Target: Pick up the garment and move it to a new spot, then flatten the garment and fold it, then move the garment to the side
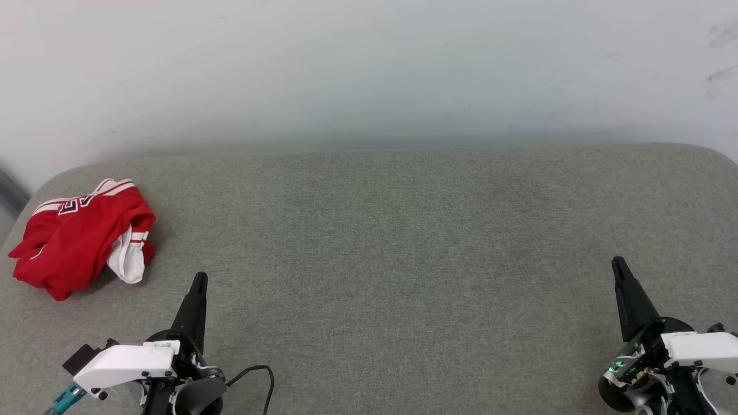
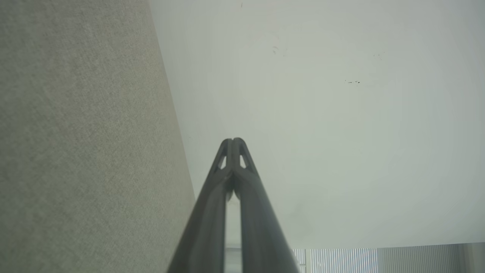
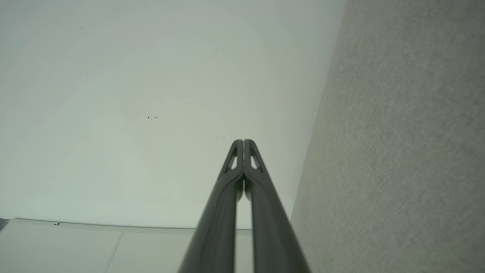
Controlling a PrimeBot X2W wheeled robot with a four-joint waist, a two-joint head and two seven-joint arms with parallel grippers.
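The garment (image 1: 81,239), red with a white sleeve and striped trim, lies bunched up at the far left of the grey padded surface (image 1: 392,242). My left gripper (image 1: 199,278) hovers at the lower left, shut and empty, a short way to the right of and nearer than the garment. Far across at the lower right, my right gripper (image 1: 618,262) is likewise shut with nothing in it. In the left wrist view the left gripper (image 2: 232,141) has its fingertips pressed together against the pale wall. The right gripper (image 3: 243,142) looks the same in the right wrist view.
A pale wall (image 1: 369,69) rises directly behind the padded surface. The surface's rounded corners curve off at the far left (image 1: 63,176) and far right (image 1: 715,153). A black cable (image 1: 259,374) loops beside my left wrist.
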